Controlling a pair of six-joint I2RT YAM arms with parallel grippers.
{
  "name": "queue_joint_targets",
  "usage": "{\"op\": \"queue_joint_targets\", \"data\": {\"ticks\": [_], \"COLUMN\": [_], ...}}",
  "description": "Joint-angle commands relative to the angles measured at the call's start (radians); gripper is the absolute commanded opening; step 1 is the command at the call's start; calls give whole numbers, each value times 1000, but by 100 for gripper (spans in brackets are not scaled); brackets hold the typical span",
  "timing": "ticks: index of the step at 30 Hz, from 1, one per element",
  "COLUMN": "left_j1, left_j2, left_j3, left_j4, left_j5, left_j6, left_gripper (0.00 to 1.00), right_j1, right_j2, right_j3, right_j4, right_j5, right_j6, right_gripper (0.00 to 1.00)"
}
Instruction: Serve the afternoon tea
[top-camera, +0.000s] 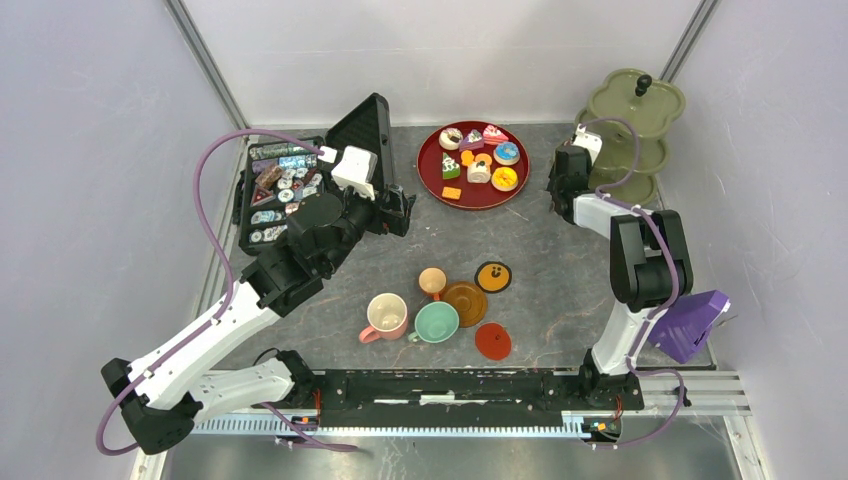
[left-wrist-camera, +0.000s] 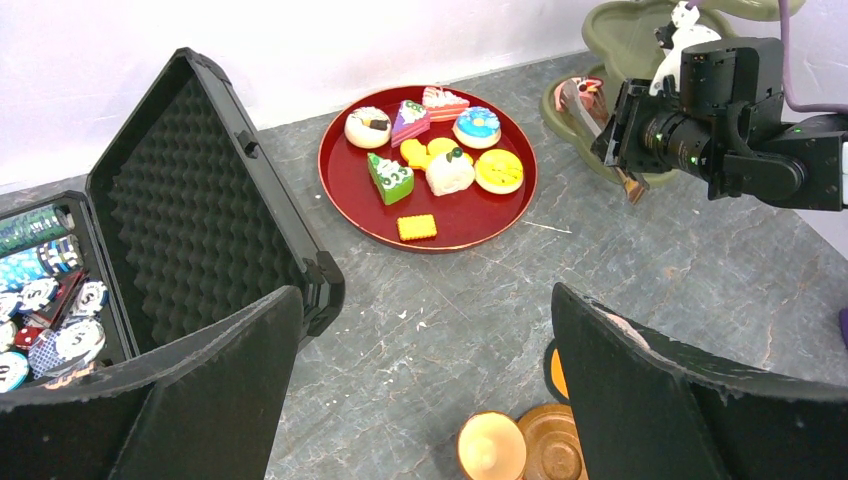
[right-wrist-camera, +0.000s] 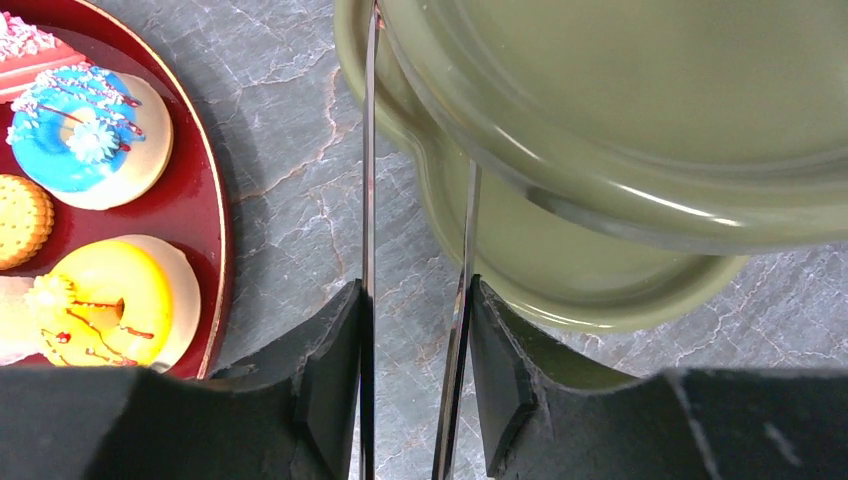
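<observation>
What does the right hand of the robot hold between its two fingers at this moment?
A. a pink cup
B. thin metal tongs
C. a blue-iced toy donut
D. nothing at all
B: in the right wrist view, the two blades of the thin metal tongs run up between the black fingers of the right hand, which hold them from both sides.

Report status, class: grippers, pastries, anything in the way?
Left gripper open, empty. Right gripper partly open on tongs at green stand. Pastries on red tray. Upper tier overhangs tongs.
</observation>
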Motion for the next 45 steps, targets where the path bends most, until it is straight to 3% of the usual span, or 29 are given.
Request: {"op": "queue_joint_targets", "data": {"ticks": [1, 27, 45], "left_j1": [-5, -5, -5], "left_j2": [-16, -5, 38], "left_j3": [5, 2, 11], "left_j4": [39, 40, 42], "left_j5": [-20, -11, -57], "left_j6": [7, -4, 27], "left_gripper": [100, 100, 100], "right_j1": [-5, -5, 1], "right_j2": [2, -198, -505], "right_j3": [50, -134, -282], "right_j4": [31, -17, -228], "right_j5": [18, -55, -538], "right_j6": [-2, -84, -308], "right_gripper": [47, 55, 54]}}
